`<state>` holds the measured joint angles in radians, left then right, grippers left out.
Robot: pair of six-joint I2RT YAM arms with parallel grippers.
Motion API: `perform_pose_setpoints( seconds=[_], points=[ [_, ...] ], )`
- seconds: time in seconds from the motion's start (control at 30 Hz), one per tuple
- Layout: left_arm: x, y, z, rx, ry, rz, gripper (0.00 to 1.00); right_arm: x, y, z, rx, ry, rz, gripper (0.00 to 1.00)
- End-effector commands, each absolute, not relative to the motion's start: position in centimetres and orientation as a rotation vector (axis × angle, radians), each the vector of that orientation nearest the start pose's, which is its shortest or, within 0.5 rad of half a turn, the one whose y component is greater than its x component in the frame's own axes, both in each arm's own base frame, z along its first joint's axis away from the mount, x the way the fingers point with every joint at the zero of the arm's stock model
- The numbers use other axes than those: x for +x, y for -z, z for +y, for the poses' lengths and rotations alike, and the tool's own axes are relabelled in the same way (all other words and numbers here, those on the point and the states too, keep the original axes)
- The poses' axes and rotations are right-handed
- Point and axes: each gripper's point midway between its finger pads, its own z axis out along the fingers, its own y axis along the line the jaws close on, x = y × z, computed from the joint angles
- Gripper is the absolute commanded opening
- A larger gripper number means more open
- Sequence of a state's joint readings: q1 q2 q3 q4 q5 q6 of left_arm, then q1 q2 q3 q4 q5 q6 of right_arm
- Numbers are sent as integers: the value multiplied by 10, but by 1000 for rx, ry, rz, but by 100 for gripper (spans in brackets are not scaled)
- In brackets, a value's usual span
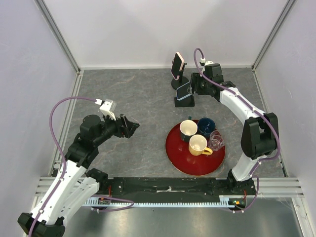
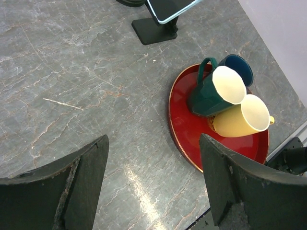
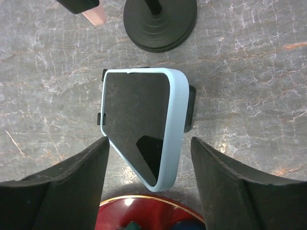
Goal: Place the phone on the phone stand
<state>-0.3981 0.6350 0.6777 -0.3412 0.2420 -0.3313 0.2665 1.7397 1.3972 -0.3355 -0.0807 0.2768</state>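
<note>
The thin, hard phone on the phone stand looks slippery. Its blue side edges look best to hold. The right tool and the left tool are both apart.

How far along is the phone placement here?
Done: the phone rests on its stand. In hand: nothing; the right gripper is open, one finger on either side of the phone. Left to do: probably only pulling that arm back. The left gripper is open and empty, off to the side.
</note>
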Motion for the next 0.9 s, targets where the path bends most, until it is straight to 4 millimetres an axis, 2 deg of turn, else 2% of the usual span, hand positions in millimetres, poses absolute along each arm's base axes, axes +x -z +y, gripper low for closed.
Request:
perform_pose_setpoints(
  seconds=[0.0,0.2,0.23,0.3,0.33,0.37,0.4,0.43,0.57,0.6,0.67,0.7,0.77,0.8,0.87],
  points=[
    [230,-238,-156,277,716,1864,81,454,-182,154,-56,-399,2237,79],
    [230,-238,-156,275,716,1864,81,439,-208,143,-45,-362,2204,91],
    [229,-237,-155,275,716,1864,81,433,-216,139,-44,-351,2191,92],
    [229,-238,-155,275,719,1863,81,424,-216,128,-27,-297,2203,94],
    [228,-238,-155,274,720,1861,81,418,-228,121,-14,-264,2176,96],
    [227,-238,-155,271,722,1860,81,411,-230,116,-15,-244,2177,98],
    [227,-239,-155,271,725,1858,81,404,-228,110,-12,-215,2180,98],
    [226,-240,-155,268,725,1857,81,394,-245,104,-11,-205,2139,98],
    [222,-249,-153,248,740,1831,81,360,-272,89,-12,-179,2062,98],
    [220,-253,-153,244,749,1824,81,345,-284,87,-10,-203,2020,98],
    [217,-258,-155,232,777,1814,81,329,-298,91,-20,-270,1975,98],
    [215,-263,-155,227,790,1804,81,313,-313,89,-20,-295,1922,98],
    [210,-272,-158,209,838,1790,81,296,-325,92,-18,-357,1870,98],
    [206,-280,-159,208,858,1765,81,280,-337,88,-5,-377,1811,98],
    [198,-293,-162,201,914,1730,81,261,-354,94,-22,-455,1743,98]
  ],
)
